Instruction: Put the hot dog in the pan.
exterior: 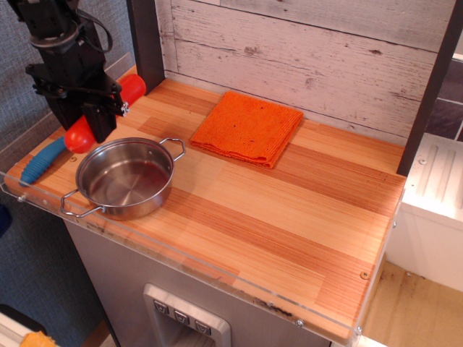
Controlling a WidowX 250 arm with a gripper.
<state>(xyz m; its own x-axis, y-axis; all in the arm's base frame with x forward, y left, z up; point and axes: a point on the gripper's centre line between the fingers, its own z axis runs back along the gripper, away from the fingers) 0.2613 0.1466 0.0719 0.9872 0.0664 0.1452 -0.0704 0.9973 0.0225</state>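
Note:
My black gripper (88, 116) is at the far left of the counter, shut on the hot dog (79, 136). The hot dog is a glossy red-orange cylinder held tilted, one end low at the front left, the other end (133, 87) sticking out up to the right. It hangs just above and to the left of the pan's far-left rim. The pan (126, 178) is a small shiny steel pot with two wire loop handles, and it is empty.
A blue-handled metal spoon (42, 161) lies left of the pan, partly hidden by the gripper. A folded orange cloth (248, 127) lies at the back middle. A dark post (146, 43) stands at the back left; a plank wall runs behind.

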